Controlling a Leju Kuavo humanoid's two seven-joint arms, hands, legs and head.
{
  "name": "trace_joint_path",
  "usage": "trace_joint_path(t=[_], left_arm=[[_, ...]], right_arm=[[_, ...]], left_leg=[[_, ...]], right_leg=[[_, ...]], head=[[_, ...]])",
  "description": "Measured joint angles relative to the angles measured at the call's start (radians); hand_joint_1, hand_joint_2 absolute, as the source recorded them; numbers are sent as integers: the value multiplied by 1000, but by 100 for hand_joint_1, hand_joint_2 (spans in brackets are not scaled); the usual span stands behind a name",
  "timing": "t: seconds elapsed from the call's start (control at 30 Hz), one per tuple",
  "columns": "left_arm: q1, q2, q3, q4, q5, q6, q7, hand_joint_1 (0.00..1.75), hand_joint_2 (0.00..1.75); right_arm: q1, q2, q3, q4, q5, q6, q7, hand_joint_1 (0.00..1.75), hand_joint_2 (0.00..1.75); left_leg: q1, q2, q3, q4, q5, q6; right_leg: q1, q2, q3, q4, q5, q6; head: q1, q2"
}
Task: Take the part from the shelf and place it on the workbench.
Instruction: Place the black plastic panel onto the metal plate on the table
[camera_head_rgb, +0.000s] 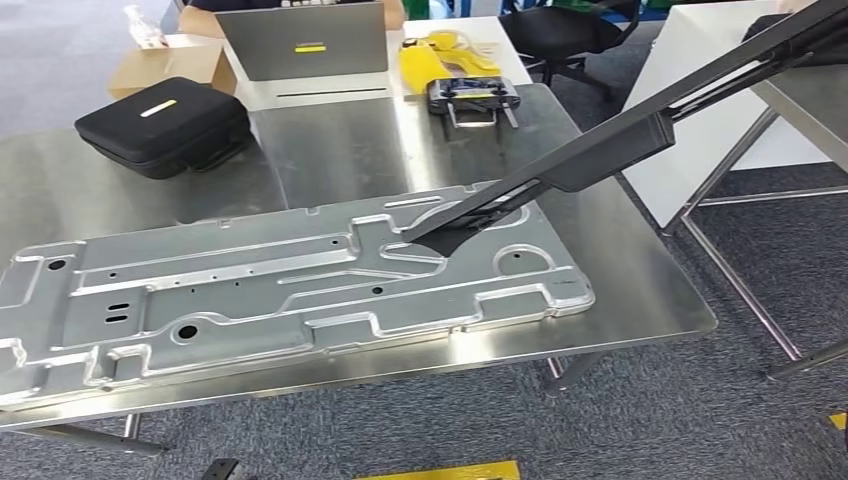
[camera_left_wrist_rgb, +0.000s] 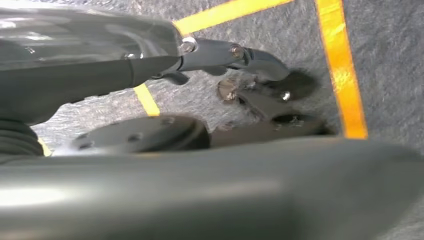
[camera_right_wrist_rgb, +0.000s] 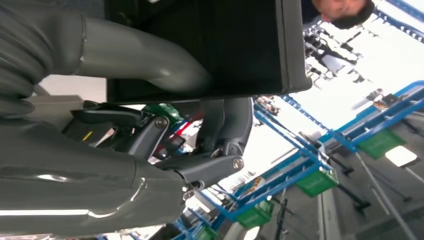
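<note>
Long black part (camera_head_rgb: 600, 160) slants in from the upper right over the steel counter (camera_head_rgb: 640, 280). Its pointed lower tip rests on, or just above, the stamped metal panel (camera_head_rgb: 300, 280); contact cannot be confirmed. The panel lies flat along the counter's near edge, one end running past the picture's edge.

Beyond the panel, toward the counter's far side: black zipped case (camera_head_rgb: 160, 125), cardboard box (camera_head_rgb: 165, 60) behind the case, grey laptop (camera_head_rgb: 305, 42), yellow item (camera_head_rgb: 440, 60) and a handheld controller (camera_head_rgb: 475, 100) beside it.

Right wrist view: right hand (camera_right_wrist_rgb: 200, 125) clenched around the black part (camera_right_wrist_rgb: 200, 45), thumb curving over its flat face, darker fingers under it. Blue racking with green bins (camera_right_wrist_rgb: 315, 180) in the background.

Left wrist view: left hand (camera_left_wrist_rgb: 240, 80) hangs over grey carpet with yellow floor tape (camera_left_wrist_rgb: 342, 70); fingers loosely apart, grasping nothing.
</note>
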Motion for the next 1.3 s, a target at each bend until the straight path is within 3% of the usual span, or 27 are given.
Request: trace_joint_path(t=[0.1,0.2,0.23,0.27,0.33,0.37,0.4,0.43,0.5,0.63,0.83,0.9,1.07,1.3], left_arm=[[-5,0,0,0,2,2,-6,0,175],[-5,-2,0,0,3,3,-10,0,175],[-4,-3,0,0,3,3,-10,0,175],[-3,-4,0,0,3,3,-10,0,175],[-3,-4,0,0,3,4,-10,0,175],[-3,-3,0,0,4,5,-10,0,175],[-4,-2,0,0,4,5,-9,0,175],[-4,-2,0,0,4,6,-8,0,175],[-2,-1,0,0,4,7,-7,0,175],[-7,-1,0,0,-6,9,7,0,175],[-12,-1,0,0,-6,16,18,0,175],[-12,-1,0,0,-5,17,18,0,175],[-11,-1,0,0,-4,19,17,0,175],[-13,-1,-1,0,-14,16,17,0,175]], right_arm=[[1,-3,-4,-12,-2,1,0,175,175],[5,-2,-5,-15,-2,1,0,175,175],[8,0,-4,-15,-2,1,1,175,175],[9,2,-4,-16,-2,0,1,175,175],[2,6,-3,-18,0,0,4,175,175],[-5,9,-2,-18,1,0,7,175,175],[-12,12,1,-18,3,-1,11,175,175],[-17,17,4,-17,5,-1,15,175,175],[-22,25,11,-17,13,-3,20,175,175],[-57,43,30,10,52,-6,25,175,175],[-101,67,57,56,68,-4,17,175,175],[-107,70,64,61,67,2,15,175,175],[-122,78,81,72,61,12,14,175,175],[-151,93,103,103,52,13,5,175,175]], left_leg=[[12,0,55,-79,-18,2],[20,-1,85,-100,-33,0],[22,-1,93,-99,-41,-3],[24,-1,102,-96,-50,-8],[30,-2,119,-83,-74,-19],[31,-2,123,-75,-86,-28],[31,-4,123,-66,-95,-35],[29,-4,120,-59,-102,-40],[23,-5,112,-53,-104,-37],[19,-4,112,-55,-94,-18],[20,-4,115,-62,-92,-15],[21,-4,116,-65,-95,-20],[24,-4,118,-69,-100,-49],[20,-4,118,-66,-101,-51]], right_leg=[[2,-2,-10,29,-22,8],[1,-1,-111,186,-65,15],[-1,-2,-141,218,-58,19],[-4,-3,-156,218,-33,25],[-8,-4,-139,131,51,38],[-8,-4,-126,87,82,42],[-7,-4,-114,54,94,41],[-6,-4,-110,41,91,36],[-7,-2,-110,33,81,24],[-9,-2,-111,33,79,19],[-5,-3,-110,34,74,11],[-4,-4,-110,34,73,9],[-2,-6,-109,35,73,8],[-5,-7,-106,33,75,7]], head=[[0,0],[2,0],[3,0],[3,0],[3,0],[4,0],[6,0],[5,0],[3,0],[1,0],[1,0],[1,0],[1,0],[1,0]])
